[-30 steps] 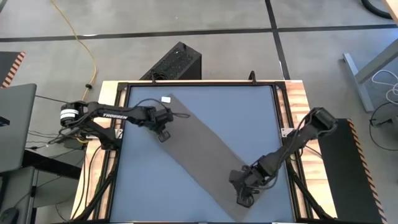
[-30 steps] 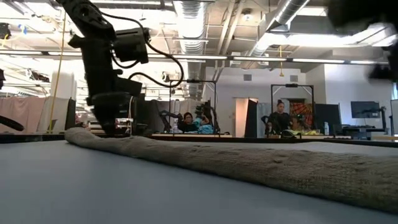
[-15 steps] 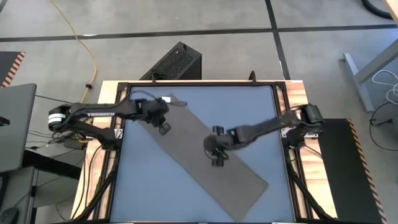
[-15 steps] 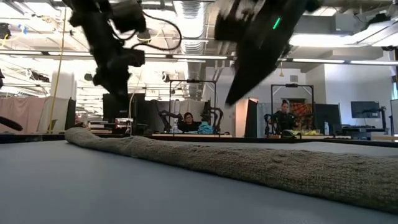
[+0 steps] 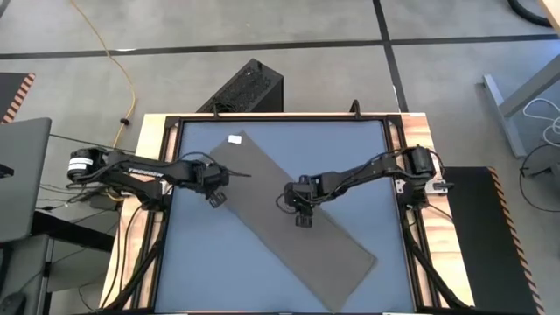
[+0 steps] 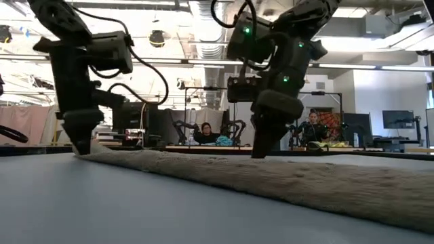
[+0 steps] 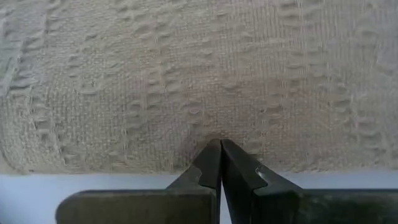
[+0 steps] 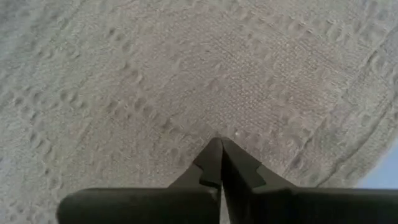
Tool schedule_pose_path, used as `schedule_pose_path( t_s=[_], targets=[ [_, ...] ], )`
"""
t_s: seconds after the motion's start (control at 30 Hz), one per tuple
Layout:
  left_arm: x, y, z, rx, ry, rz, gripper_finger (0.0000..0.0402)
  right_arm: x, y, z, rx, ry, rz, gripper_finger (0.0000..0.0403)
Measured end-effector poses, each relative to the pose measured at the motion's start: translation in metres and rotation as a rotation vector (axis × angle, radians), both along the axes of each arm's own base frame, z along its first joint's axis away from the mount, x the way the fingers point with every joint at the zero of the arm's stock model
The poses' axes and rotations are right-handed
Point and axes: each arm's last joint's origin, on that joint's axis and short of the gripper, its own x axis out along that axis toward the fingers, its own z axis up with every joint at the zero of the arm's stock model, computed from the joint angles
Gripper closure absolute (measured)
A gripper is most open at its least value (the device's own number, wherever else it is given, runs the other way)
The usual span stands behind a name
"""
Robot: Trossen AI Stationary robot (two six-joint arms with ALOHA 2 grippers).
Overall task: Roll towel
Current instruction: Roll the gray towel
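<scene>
Taupe cloth, the towel [image 5: 289, 214], lies flat as a long strip set diagonally across the blue tabletop [image 5: 350, 157], its white tag [image 5: 234, 138] at the far left corner; no part of it is rolled yet. Compared with half a second ago, the left gripper [image 5: 215, 199] has drawn back from near the tagged end to the strip's left long edge, and the right gripper [image 5: 300, 219] has settled lower over the middle of the strip. A second ago the right gripper was down at the strip's near end, so it has travelled up the cloth. Both sets of jaws are closed, tips together and pointing down at the weave, as each wrist view shows [image 7: 219, 149] [image 8: 219, 146]; neither pair holds any cloth. Whether the tips press the towel or stand just above it is hard to judge, though the low view suggests contact at the left edge [image 6: 81, 146]. Judged from this, the arms are repositioning or smoothing, and rolling has not begun.
</scene>
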Motion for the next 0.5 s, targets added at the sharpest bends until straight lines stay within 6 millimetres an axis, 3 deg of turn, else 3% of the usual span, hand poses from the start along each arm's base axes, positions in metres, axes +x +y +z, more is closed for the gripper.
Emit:
schedule_pose_path(
  t_s=[0.27,0.4,0.5],
  targets=[
    [0.008,0.05,0.009,0.141,-0.111,0.014,0.0402,0.014,0.058,0.005,0.14,-0.208,0.017,0.0377],
    [0.006,0.085,0.016,0.183,-0.157,0.118,0.0402,0.031,0.063,0.038,0.137,-0.321,0.057,0.0369],
    [0.006,0.105,0.034,0.181,-0.227,0.172,0.0402,0.032,0.052,0.06,0.077,-0.257,0.084,0.0372]
  ],
)
